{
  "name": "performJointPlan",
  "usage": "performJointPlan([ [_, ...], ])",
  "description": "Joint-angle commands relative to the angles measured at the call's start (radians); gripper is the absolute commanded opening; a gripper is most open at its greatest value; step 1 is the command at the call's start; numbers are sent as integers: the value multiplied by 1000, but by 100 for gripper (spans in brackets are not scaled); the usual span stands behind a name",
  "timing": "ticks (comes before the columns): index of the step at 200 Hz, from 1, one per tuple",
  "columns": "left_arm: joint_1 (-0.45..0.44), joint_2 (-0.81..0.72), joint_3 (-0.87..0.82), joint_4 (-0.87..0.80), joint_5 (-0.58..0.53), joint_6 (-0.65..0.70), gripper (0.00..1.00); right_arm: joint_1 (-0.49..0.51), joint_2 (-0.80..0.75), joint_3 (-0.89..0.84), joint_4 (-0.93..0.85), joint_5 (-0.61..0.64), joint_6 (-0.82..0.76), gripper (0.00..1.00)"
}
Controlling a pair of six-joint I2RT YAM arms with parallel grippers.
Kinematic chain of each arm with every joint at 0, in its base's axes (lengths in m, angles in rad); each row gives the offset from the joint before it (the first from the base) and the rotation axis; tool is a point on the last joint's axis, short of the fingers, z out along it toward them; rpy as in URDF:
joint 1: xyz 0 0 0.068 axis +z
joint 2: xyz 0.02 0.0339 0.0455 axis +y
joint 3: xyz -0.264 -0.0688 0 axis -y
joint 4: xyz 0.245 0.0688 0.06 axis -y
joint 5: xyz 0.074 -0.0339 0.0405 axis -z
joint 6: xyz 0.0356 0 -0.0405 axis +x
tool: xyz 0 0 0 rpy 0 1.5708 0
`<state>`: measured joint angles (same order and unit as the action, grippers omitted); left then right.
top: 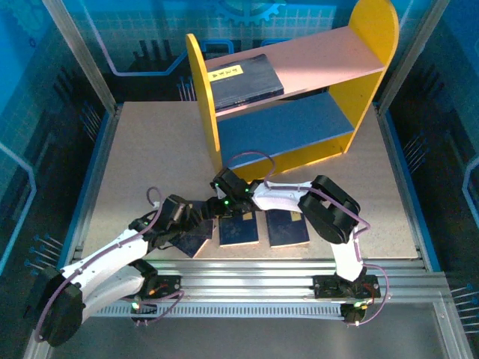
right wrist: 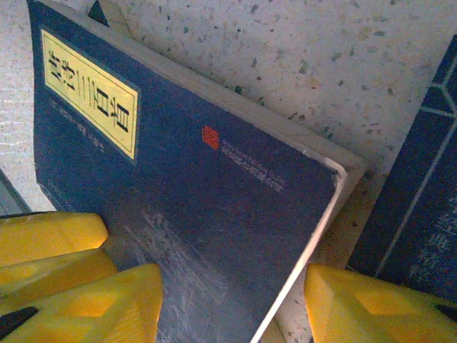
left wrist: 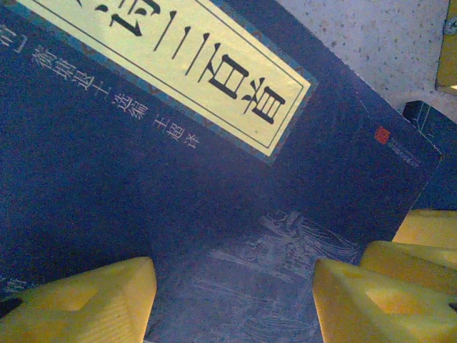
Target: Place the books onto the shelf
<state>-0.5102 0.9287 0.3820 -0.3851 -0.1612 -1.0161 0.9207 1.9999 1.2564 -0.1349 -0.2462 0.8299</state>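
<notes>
The shelf point(top: 213, 112) stands at the back of the table, and one navy book point(top: 245, 78) lies flat on its pink upper board. Three more books lie in a row near the front edge: left point(top: 193, 241), middle point(top: 239, 229) and right point(top: 288, 228). My left gripper point(top: 185, 221) hovers open over the left book point(left wrist: 214, 179), its yellow fingers point(left wrist: 86, 300) apart above the cover. My right gripper point(top: 223, 196) stands open over the same book point(right wrist: 200, 171), fingers point(right wrist: 357, 307) either side of its long white-edged side. The middle book point(right wrist: 421, 214) shows beside it.
Blue enclosure walls and metal posts point(top: 82, 52) ring the speckled table point(top: 150, 157). The aluminium rail point(top: 254, 273) carrying both arm bases runs along the near edge. The shelf's blue lower board point(top: 288, 127) is bare.
</notes>
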Motion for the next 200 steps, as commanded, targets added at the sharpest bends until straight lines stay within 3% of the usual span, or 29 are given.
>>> performJointPlan([
  [1, 9, 4, -27, 12, 5, -9, 62, 21, 54, 30, -68, 19, -8, 56],
  [66, 10, -2, -26, 12, 12, -2, 61, 23, 46, 4, 1, -38, -13, 52],
  [127, 12, 1, -22, 15, 17, 2, 61, -4, -51, -120, 212, -105, 20, 43],
  [200, 14, -7, 10, -3, 28, 19, 61, -24, -90, -170, 289, -135, 4, 7],
])
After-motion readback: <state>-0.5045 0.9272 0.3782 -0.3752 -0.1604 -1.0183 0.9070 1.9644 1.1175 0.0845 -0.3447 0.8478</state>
